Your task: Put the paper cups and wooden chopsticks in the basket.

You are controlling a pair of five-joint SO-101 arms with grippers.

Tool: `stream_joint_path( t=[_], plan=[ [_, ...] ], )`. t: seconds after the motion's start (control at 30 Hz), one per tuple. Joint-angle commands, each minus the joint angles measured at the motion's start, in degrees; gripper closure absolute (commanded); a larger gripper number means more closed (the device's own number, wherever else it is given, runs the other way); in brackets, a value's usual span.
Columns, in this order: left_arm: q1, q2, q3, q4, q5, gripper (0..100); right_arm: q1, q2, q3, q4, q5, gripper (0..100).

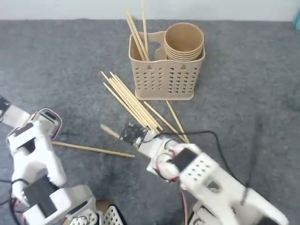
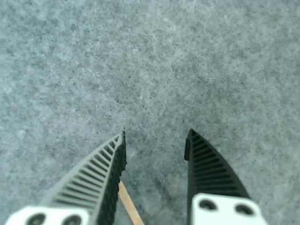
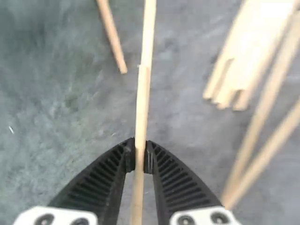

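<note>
A beige slotted basket stands at the back and holds stacked paper cups and a few upright chopsticks. A pile of wooden chopsticks lies on the grey carpet in front of it. My right gripper is shut on two chopsticks, low over the carpet beside the pile. One stick's end pokes out from under the right arm. My left gripper is open over bare carpet, with a chopstick tip between its fingers near their base.
A lone chopstick lies flat between the two arms. The left arm is at the near left. A black cable loops by the right arm. Grey carpet stretches out on both sides of the basket.
</note>
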Motion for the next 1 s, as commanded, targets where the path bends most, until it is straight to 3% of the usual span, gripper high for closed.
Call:
stream_joint_path(
  t=[0.0,0.13,0.27,0.4,0.7,0.97],
  plan=[
    [-0.26,-0.09,-2.59,-0.97,0.26,80,3.74,-17.8,-9.85,10.51,-0.53,99.1],
    [-0.26,-0.09,-2.59,-0.97,0.26,80,5.14,-29.76,-13.19,12.26,-0.97,99.1],
    [-0.26,-0.09,-2.59,-0.97,0.26,80,8.4,-38.9,-12.31,2.77,-4.75,99.1],
    [-0.26,-0.09,-2.51,-0.97,0.26,80,11.3,-42.68,-8.62,-13.58,-10.2,99.1],
    [-0.44,-0.09,-2.51,-0.97,0.26,80,11.65,-42.24,4.4,-59.91,-11.16,99.1],
    [-0.35,-0.09,-2.59,-0.97,0.26,80,11.91,-20.53,-1.05,-89.01,-11.08,99.1]
  ],
)
